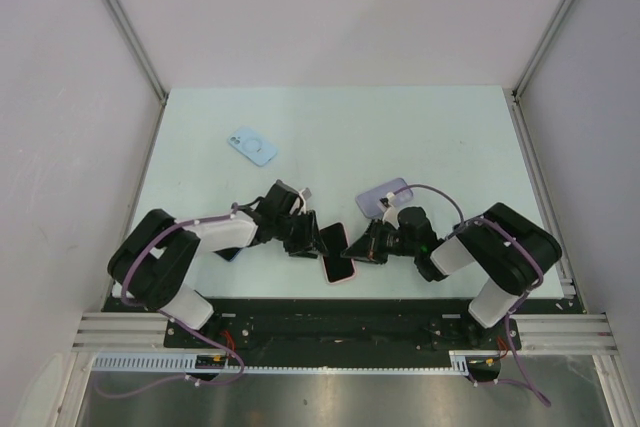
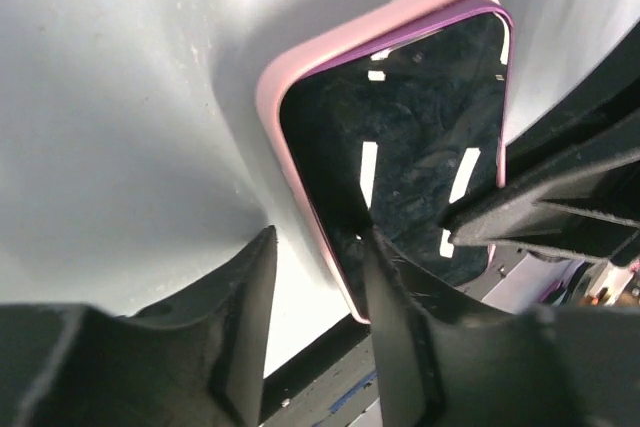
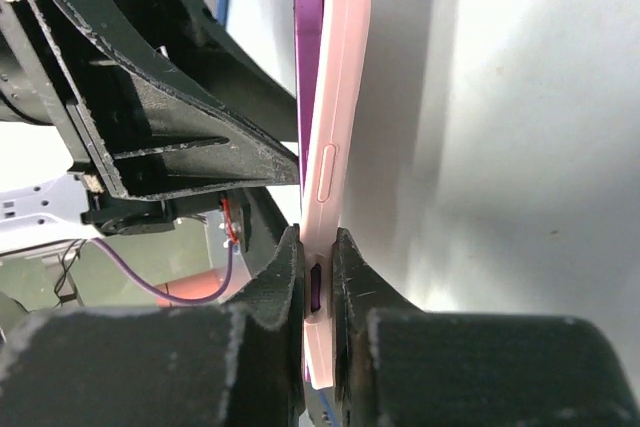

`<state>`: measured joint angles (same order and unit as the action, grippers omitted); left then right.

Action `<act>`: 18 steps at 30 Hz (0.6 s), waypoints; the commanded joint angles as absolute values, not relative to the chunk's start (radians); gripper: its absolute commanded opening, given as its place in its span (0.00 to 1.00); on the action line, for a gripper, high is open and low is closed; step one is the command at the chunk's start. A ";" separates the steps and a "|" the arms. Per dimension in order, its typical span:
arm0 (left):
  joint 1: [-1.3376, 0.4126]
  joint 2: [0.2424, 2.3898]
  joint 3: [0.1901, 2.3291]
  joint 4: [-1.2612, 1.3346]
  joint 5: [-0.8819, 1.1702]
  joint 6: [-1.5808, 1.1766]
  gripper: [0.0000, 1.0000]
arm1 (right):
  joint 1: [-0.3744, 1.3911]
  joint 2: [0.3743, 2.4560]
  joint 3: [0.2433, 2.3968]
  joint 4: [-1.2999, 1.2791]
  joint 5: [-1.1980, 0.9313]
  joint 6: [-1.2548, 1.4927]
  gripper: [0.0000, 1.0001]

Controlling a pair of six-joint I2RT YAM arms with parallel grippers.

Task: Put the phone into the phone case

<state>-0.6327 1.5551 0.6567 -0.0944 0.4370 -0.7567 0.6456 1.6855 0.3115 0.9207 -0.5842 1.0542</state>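
Grips the case (image 3: 335,97) with the right claw (image 3: 315,247), clamped on its lower end at bottom centre of the right wrist view. Shows the phone (image 2: 400,147) inside the case, lower centre of the top view, but proud along one long side (purple strip showing). Holds the left claw (image 2: 320,247) apart, astride the rim. Risks popping the phone out by pressing off-centre, or twisting the case loose from the thin pinch.
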 commanded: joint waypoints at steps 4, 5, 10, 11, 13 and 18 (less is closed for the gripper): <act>-0.589 1.332 0.663 -0.115 0.478 -0.739 0.56 | 0.623 1.453 0.334 0.899 -0.618 1.049 0.00; -0.584 1.310 0.658 -0.094 0.497 -0.744 0.59 | 0.620 1.431 0.333 0.891 -0.618 1.055 0.00; -0.569 1.177 0.617 0.055 0.661 -0.804 0.63 | 0.611 1.260 0.328 0.884 -0.586 1.098 0.00; -0.569 1.164 0.612 0.107 0.681 -0.811 0.63 | 0.611 1.238 0.328 0.884 -0.584 1.103 0.00; -0.568 1.132 0.604 0.147 0.721 -0.847 0.63 | 0.609 1.197 0.328 0.882 -0.581 1.117 0.00; -0.568 1.100 0.586 0.262 0.758 -0.923 0.61 | 0.609 1.082 0.318 0.871 -0.565 1.155 0.00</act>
<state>-0.5728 1.1339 0.6083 0.1101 0.6712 -0.8391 0.6113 1.1664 0.3099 0.8188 -0.5789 1.1042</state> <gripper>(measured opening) 0.614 0.080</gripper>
